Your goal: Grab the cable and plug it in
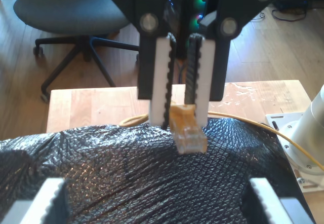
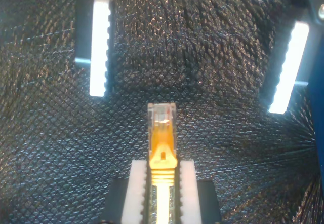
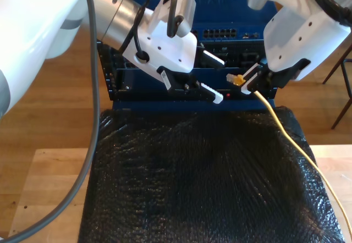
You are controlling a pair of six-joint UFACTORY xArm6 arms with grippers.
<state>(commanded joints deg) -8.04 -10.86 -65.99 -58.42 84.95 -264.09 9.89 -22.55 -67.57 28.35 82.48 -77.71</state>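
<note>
- my second gripper (image 2: 162, 165) is clamped on the pale yellow cable (image 3: 286, 133) right behind its boot, with the clear plug (image 2: 162, 117) sticking out past the fingertips.
- in the exterior view the plug sits at centre-right of the frame, in the air above the black bubble wrap (image 3: 192, 171). the cable trails from it down to the lower right.
- my first gripper (image 1: 156, 183) is spread wide and holds nothing. it faces the plug head-on.
- key relation: the plug's long axis points toward the exterior view's left, straight at the gap between my first gripper's fingers.
- it runs along the face of the blue rack (image 3: 165, 89), not into it. the port row (image 3: 220, 33) lies higher in that frame.
- my read: the plug must be turned toward a port, or passed across, before insertion.
</note>
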